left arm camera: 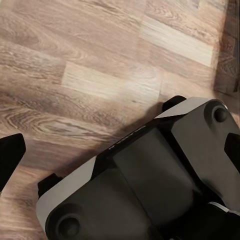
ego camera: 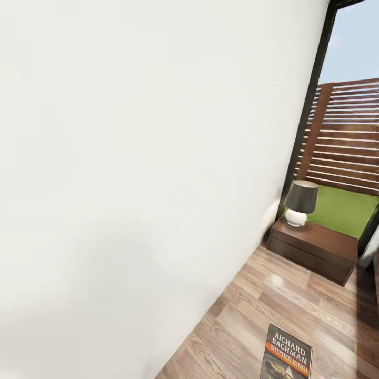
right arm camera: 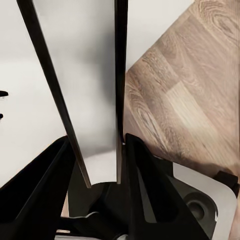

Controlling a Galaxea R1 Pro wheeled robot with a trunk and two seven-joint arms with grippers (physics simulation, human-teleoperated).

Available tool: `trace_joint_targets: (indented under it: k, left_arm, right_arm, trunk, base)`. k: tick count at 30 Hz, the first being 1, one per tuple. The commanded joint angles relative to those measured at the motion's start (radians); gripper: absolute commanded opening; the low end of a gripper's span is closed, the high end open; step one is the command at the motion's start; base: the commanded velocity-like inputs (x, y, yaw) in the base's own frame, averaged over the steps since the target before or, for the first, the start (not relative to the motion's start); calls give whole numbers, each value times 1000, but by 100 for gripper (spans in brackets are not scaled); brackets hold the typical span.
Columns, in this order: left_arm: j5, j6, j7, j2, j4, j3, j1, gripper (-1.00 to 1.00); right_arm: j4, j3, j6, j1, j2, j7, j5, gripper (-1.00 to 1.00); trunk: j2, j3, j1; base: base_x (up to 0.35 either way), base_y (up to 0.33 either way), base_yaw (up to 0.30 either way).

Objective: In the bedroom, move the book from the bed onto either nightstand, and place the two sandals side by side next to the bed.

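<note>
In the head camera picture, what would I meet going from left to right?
Plain white wall → dark paperback book with an orange band → white lamp with a dark shade → dark brown wooden nightstand → slatted wooden fence.

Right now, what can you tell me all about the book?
The book is a thick paperback with a dark cover, white letters reading RICHARD BACHMAN, and an orange band saying STEPHEN KING. It shows at the bottom of the head view, cover facing the camera, tilted, above the wood floor. In the right wrist view, it stands edge-on between the right tool's black fingers.

Dark grey book (ego camera: 286, 359) with orange band, brown nightstand (ego camera: 314, 250).
</note>
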Motion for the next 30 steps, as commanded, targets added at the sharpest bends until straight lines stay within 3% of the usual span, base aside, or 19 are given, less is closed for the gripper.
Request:
trace_joint_targets:
  k: [1,23,30]
  left_arm:
    - [4,-6,-1,0,0,-8,0,100]
    - [4,-5,-1,0,0,-8,0,100]
    - [4,-6,-1,0,0,-8,0,100]
  right_arm:
    - [0,6,9,-1,0,3,-11,-100]
    - [0,6,9,-1,0,3,-11,-100]
    - [0,6,9,-1,0,3,-11,-100]
  trunk:
    - [-1,0,0]
    - [-1,0,0]
    - [-1,0,0]
  base:
    - [9,0,-283]
    - [1,0,-283]
    - [167,0,-282]
